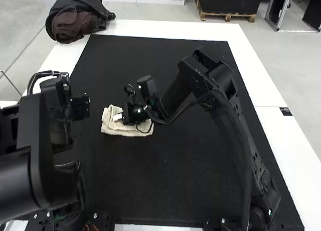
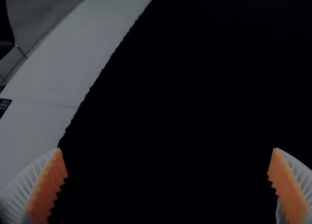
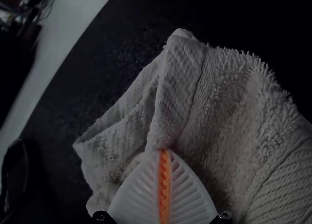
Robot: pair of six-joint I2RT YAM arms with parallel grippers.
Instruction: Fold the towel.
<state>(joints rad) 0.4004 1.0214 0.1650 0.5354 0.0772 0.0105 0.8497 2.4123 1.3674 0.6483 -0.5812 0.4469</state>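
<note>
High view, near side: the left arm [image 1: 30, 176] stands at the left and the right arm [image 1: 235, 110] at the right, both at the near side of the black mat [image 1: 165, 186]. The mat lies on a white surface [image 1: 281, 135].

Left gripper [image 1: 80, 108]: positioned above the left part of the mat, to the left of the towel [image 1: 128, 132] and apart from it. In the left wrist view, its fingers are wide apart, with the orange pads [image 2: 48, 185] facing each other across the gap.

Right gripper [image 1: 117, 117]: extends from the right arm across the middle to the towel. In the right wrist view, its fingers are closed together, tips against the cloth at a crease. Whether cloth is pinched between the pads cannot be told.

Towel: cream, located on the mat, left of centre. It lies in a small, layered bundle with a nearly straight near edge. The right wrist view shows a ribbed border turned over, a looser layer gaping beside it, and looped pile next to the border seam.

Far side: a dark bag [image 1: 98, 12] with brown cloth [image 1: 70, 25] sits at the far left corner of the surface.
</note>
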